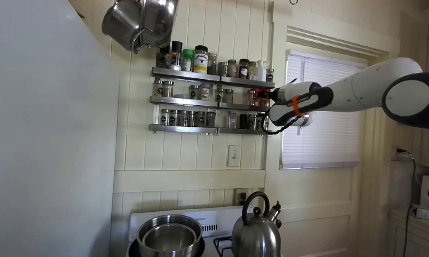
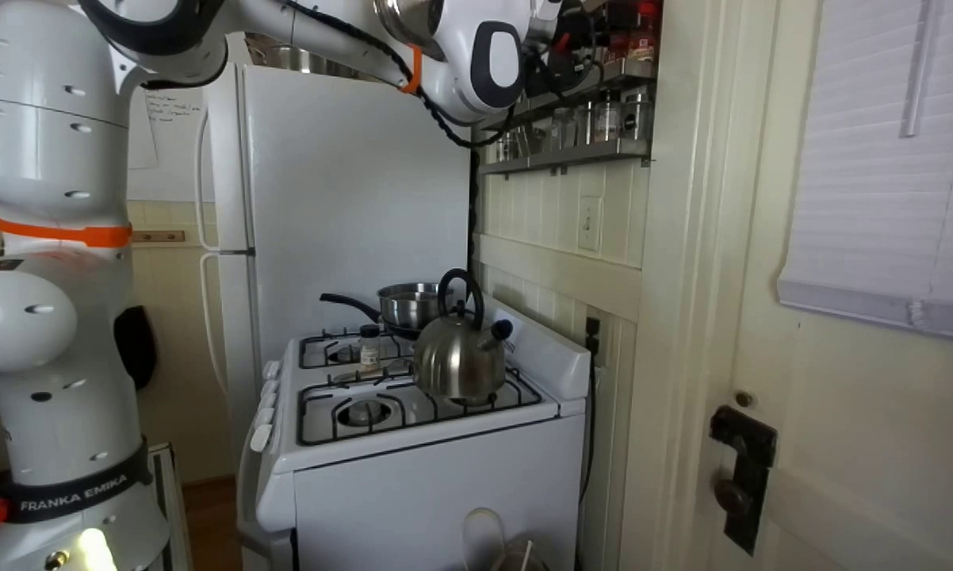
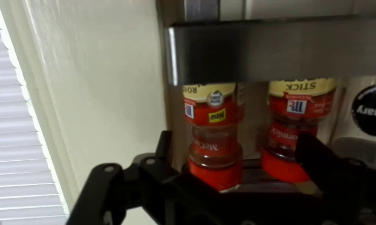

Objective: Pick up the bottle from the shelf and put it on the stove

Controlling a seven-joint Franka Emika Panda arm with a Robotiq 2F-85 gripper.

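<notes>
Bottle (image 3: 216, 137), red-capped: standing on the middle tier of the shelf (image 1: 200, 103), appearing upside down in the wrist view, just off centre toward four o'clock. Going left to right there: seeing the blind (image 3: 22, 134) at nine o'clock, then the gripper (image 3: 235, 137) gaping wide, showing the bottle between its fingers (image 3: 164, 145), then a second red-capped bottle (image 3: 291, 122) at three, partly behind one. Likewise in an exterior view: finding a dark-capped jar (image 2: 370, 353) at eight o'clock and the steel kettle (image 2: 461, 365) at six, resting on the white stove (image 2: 437, 476).
</notes>
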